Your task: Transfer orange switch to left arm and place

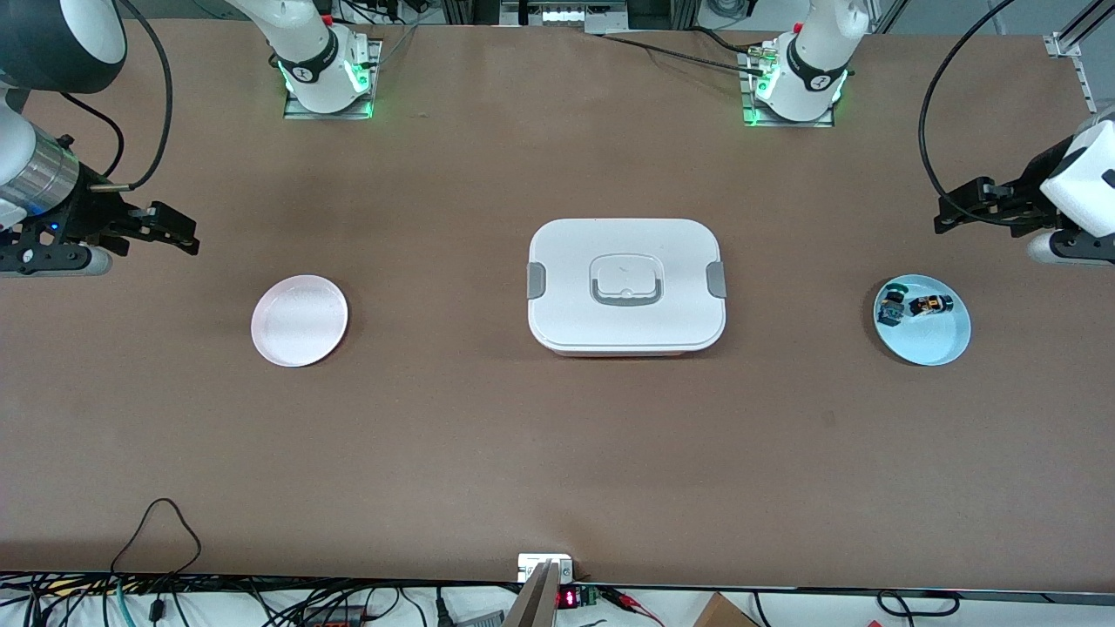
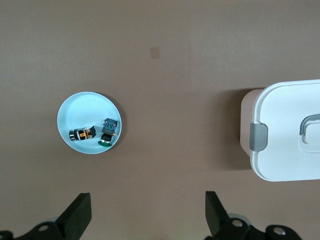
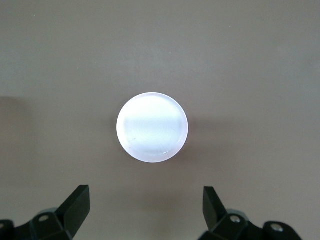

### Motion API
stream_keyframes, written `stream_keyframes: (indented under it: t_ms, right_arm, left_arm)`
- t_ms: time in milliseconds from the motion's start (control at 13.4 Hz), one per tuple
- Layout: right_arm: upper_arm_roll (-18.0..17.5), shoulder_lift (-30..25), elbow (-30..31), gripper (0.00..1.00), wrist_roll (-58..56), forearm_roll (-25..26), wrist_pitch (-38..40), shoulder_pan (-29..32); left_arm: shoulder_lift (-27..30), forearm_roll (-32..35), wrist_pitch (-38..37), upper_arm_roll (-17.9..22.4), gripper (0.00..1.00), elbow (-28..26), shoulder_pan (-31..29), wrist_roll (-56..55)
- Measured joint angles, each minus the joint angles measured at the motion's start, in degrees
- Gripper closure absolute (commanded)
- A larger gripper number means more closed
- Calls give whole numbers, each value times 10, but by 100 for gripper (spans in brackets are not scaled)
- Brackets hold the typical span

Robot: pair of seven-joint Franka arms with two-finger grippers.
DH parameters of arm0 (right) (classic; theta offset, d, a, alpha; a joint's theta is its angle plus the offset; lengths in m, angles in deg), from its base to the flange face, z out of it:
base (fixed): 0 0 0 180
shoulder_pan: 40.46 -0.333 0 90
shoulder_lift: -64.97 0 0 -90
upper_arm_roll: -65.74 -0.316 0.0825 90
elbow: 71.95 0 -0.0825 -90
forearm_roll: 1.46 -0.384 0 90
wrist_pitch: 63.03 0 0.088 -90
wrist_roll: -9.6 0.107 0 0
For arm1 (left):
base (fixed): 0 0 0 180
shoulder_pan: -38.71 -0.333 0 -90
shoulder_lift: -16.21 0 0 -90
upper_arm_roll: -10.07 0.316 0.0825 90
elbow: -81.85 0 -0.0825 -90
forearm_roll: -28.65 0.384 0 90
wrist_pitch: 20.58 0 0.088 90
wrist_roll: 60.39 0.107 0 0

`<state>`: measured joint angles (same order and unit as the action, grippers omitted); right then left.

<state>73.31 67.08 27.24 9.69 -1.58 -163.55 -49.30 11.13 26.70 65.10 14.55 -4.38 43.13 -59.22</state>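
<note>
Front view: orange switch (image 1: 929, 305) lies in blue plate (image 1: 936, 348) w/ green switch (image 1: 891, 305), toward left arm's end. Box (image 1: 625, 283) sits mid-table; pink plate (image 1: 299, 320) toward right arm's end. Left gripper (image 1: 949, 215) and right gripper (image 1: 185, 235) hang w/ jaws wide, empty.

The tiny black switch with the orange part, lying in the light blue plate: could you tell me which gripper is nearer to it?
Left. The left gripper hangs open above the table beside the light blue plate holding the orange switch. The right gripper, also open, waits at the right arm's end, near the pink plate.
</note>
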Motion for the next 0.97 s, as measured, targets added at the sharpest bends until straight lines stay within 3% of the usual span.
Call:
stream_keyframes:
  t_ms: [970]
  right_arm:
    - [-2,0,0,0,0,0,0,-2]
  left_arm:
    - [9,0,33,-2,0,-20,-9,-1]
